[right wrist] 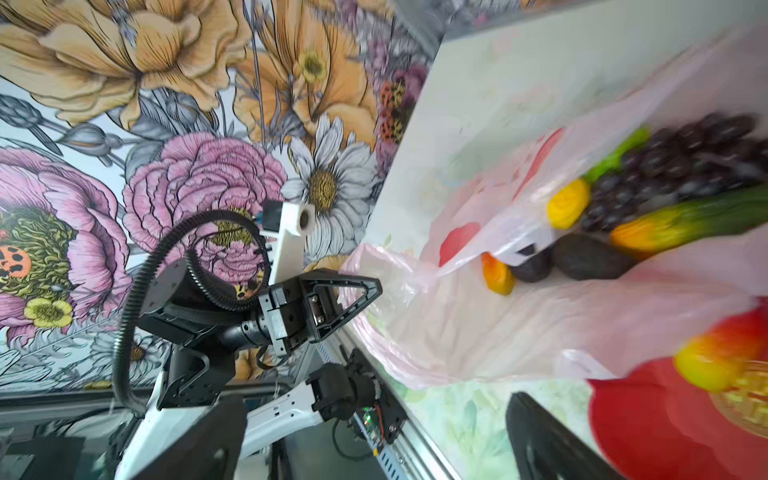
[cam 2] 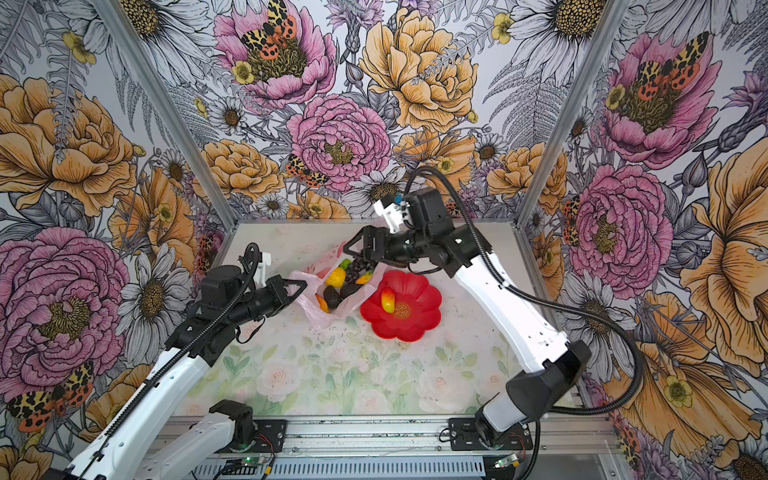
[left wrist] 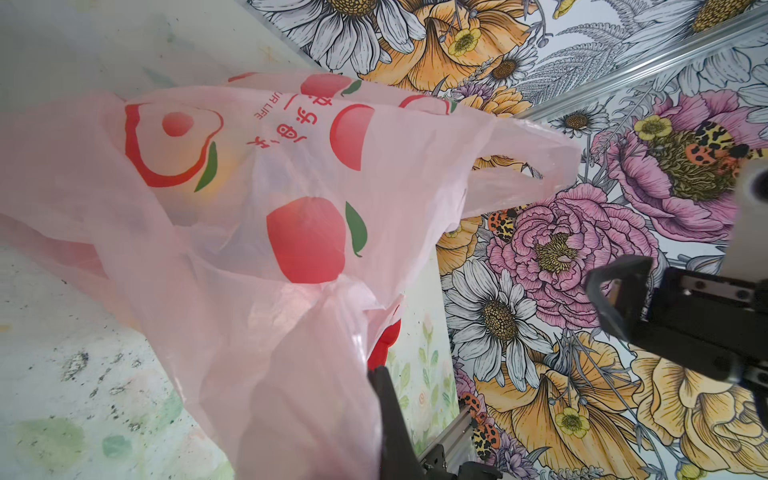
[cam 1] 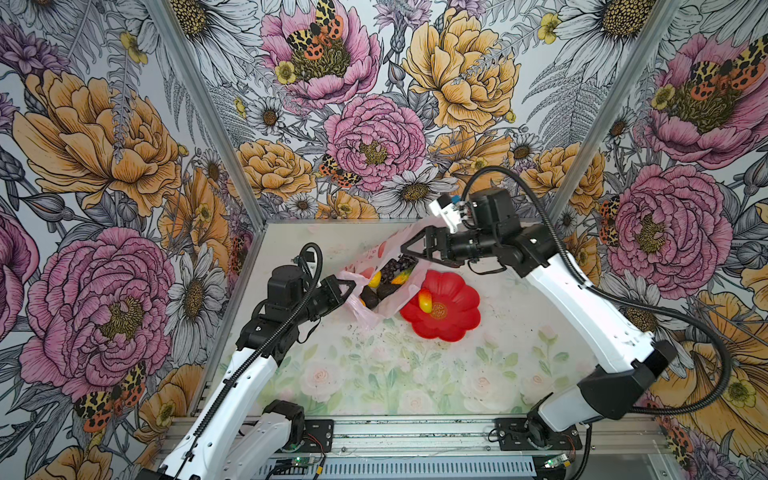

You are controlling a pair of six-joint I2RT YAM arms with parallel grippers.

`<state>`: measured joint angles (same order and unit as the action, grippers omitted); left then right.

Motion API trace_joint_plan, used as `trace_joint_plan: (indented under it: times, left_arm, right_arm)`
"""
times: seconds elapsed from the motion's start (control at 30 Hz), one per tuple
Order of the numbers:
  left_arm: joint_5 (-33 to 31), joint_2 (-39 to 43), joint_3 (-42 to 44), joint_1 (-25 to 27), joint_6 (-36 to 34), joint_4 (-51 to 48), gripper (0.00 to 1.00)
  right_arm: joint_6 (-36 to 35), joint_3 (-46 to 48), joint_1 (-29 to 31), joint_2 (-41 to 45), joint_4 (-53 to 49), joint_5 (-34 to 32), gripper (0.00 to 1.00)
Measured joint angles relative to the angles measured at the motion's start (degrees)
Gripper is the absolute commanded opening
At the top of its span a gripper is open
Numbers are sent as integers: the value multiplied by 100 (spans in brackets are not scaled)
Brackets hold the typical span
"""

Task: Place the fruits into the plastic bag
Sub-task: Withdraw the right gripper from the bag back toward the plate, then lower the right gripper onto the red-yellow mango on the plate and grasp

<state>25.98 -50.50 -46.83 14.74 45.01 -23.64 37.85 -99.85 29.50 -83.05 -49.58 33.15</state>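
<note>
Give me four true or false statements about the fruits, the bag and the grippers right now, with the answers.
1. The left gripper is shut on the plastic bag. True.
2. The red plate holds nothing. False: a peach lies on it.
3. The grape bunch is inside the bag. True.
4. The right gripper grips a fruit. False: it is open and empty, above the bag.

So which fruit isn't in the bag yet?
The red-yellow peach: it lies alone on the red flower-shaped plate, while the other fruits all sit inside the plastic bag.
</note>
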Motion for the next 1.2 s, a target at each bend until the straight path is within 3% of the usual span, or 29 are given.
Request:
trace_joint_plan:
  times: [0.2, 0.4, 0.6, 0.83, 1.2]
  left_arm:
    - [-17, -52, -66, 2, -2, 2, 0]
    - [-44, -76, -96, 13, -4, 9, 0]
    - [-81, -76, -96, 74, -24, 7, 0]
    - [-87, -98, -96, 127, -44, -9, 0]
    - [-87, -98, -96, 166, -42, -9, 0]
  right_arm:
    - [-155, 1672, -807, 1515, -24, -1095, 97]
    - [-313, 3254, -966, 1753, -317, -1681, 91]
    - [-457, 3593, -634, 1034, -407, -2035, 86]
    - [-590, 3126, -13, -575, -26, -2199, 79]
    - [-538, 2538, 33, -1891, 754, -2138, 68]
